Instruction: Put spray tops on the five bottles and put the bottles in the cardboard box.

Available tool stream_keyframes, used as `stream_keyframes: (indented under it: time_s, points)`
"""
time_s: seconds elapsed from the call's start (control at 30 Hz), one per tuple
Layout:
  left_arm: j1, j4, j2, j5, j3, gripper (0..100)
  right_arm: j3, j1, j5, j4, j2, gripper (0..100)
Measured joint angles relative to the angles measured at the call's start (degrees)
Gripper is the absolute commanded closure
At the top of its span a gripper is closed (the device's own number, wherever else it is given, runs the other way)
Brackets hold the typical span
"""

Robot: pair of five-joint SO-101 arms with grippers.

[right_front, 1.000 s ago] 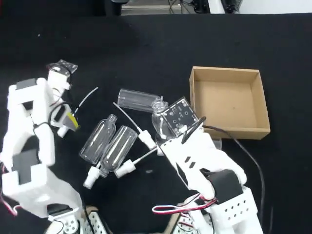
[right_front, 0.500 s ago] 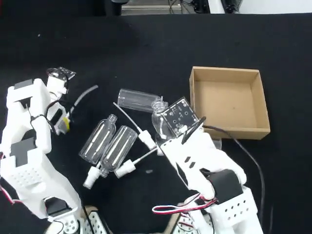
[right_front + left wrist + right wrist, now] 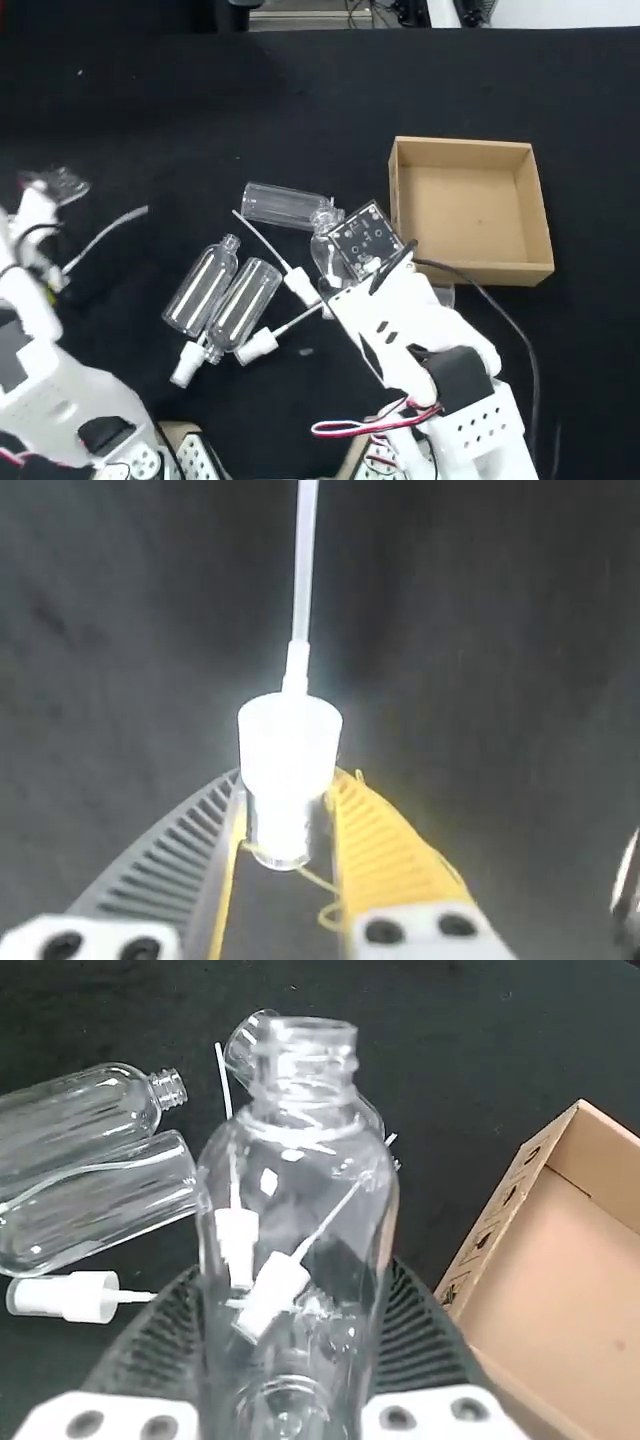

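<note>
The left arm has swung out toward the left edge of the high view, taking its spray top (image 3: 105, 228) well apart from the bottles, while the right arm has kept its place beside the cardboard box (image 3: 470, 148). In the left wrist view the left end effector (image 3: 288, 815) pinches the white spray top (image 3: 290, 765) by its collar between a grey finger and a yellow one, with the thin dip tube pointing straight away from the wrist over the black surface (image 3: 500, 630). The right end effector (image 3: 290, 1310) is closed around a clear bottle (image 3: 295, 1240), which stands upright with its threaded neck open and uncapped, just beside the box's near corner (image 3: 560, 1260). Three more clear bottles lie on their sides on the surface: a pair touching side by side (image 3: 205, 285) (image 3: 245, 300), and a single bottle (image 3: 285, 205) beyond them, near the held one. Loose spray tops (image 3: 258, 345) (image 3: 300, 288) (image 3: 185, 372) lie around the pair, their tubes crossing between the bottles and the right arm
</note>
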Motion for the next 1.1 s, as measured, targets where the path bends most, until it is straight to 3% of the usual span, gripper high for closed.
stream_keyframes:
  time_s: [0.1,0.33,0.6,0.7,0.9,1.1]
  points:
    - [-5.01,0.44,0.53,-4.4,0.0,93,0.0,0.0,0.0,0.0,0.0,98.7]
    - [-9.58,-0.09,6.59,-4.4,-1.85,66,0.0,0.0,0.0,0.0,0.0,98.7]
    - [-11.16,-0.7,8.0,-2.55,-13.1,69,0.0,0.0,0.0,0.0,0.0,98.7]
    - [-11.25,0.79,8.0,3.43,-17.49,69,0.0,0.0,0.0,0.0,0.0,98.7]
    - [-11.69,15.91,8.0,19.6,-21.71,69,0.0,0.0,0.0,0.0,0.0,98.7]
    - [-12.66,16.62,8.0,40.35,-19.52,69,0.0,0.0,0.0,0.0,0.0,98.7]
